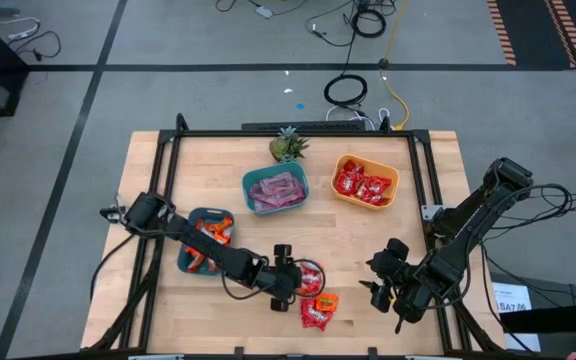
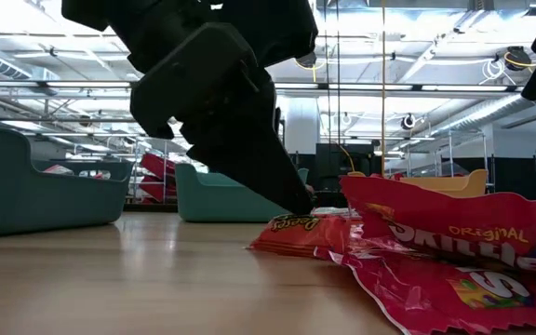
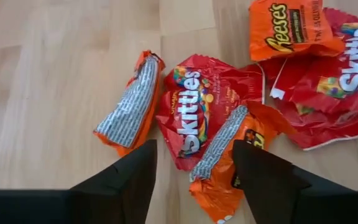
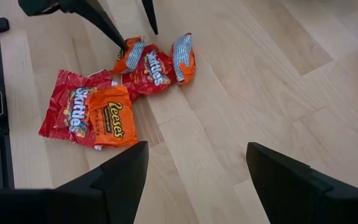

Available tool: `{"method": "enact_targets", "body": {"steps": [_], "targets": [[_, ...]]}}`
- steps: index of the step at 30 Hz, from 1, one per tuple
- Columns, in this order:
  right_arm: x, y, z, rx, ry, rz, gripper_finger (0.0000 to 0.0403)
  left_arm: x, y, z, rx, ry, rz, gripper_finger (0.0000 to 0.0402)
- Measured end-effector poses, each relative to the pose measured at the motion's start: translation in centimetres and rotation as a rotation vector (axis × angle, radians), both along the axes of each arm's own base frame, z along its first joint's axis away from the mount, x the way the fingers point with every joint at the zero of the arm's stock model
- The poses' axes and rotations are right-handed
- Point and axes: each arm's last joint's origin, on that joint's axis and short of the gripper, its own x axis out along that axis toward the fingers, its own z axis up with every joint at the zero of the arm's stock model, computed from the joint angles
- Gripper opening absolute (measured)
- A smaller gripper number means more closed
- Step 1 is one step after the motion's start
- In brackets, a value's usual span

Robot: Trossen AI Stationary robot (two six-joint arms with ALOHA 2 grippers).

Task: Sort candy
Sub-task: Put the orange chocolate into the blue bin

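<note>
A small pile of candy packs (image 1: 318,300) lies on the table near its near edge. It has red Skittles packs (image 3: 194,112) and orange packs (image 3: 132,102), one a Reese's (image 4: 112,121). My left gripper (image 3: 194,177) is open and low over the pile. Its fingers stand on either side of one red Skittles pack. My right gripper (image 4: 197,177) is open and hovers over bare wood to the pile's right (image 1: 380,283). Sorted candy lies in three bowls farther back. My left gripper touches an orange pack (image 4: 129,55) at its end with one fingertip (image 2: 298,207), coming down at a slant from above. The pack lies flat on the table, partly on top of the red Skittles pack. The other finger (image 4: 149,15) touches nothing.
A dark teal bowl (image 1: 190,240) holds orange candy under the left arm. A light teal bowl (image 1: 251,190) holds pink candy, and an orange bowl (image 1: 393,185) holds red candy. A small green pineapple-like plant (image 1: 288,147) stands at the far edge. Bare wood lies between pile and bowls.
</note>
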Motion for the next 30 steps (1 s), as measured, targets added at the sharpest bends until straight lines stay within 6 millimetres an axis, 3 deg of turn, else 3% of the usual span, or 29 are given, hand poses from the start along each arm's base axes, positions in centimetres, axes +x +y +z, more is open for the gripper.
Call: {"method": "enact_targets", "body": {"steps": [8, 18, 22, 30], "targets": [[0.0, 0.0, 0.0, -0.007, 0.002, 0.007, 0.0263, 0.5, 0.6, 0.2, -0.021, -0.029, 0.077, 0.0226], [0.0, 0.0, 0.0, -0.009, 0.002, 0.009, 0.0263, 2.0, -0.3, 2.9, -0.108, -0.098, 0.020, 0.0226], [0.0, 0.0, 0.0, -0.011, 0.001, 0.010, 0.0263, 1.1, -0.5, 2.0, -0.109, 0.016, -0.083, 0.0226], [0.0, 0.0, 0.0, -0.022, 0.001, 0.017, 0.0263, 0.8, -0.4, -0.4, 0.001, 0.099, -0.101, 0.0226]]}}
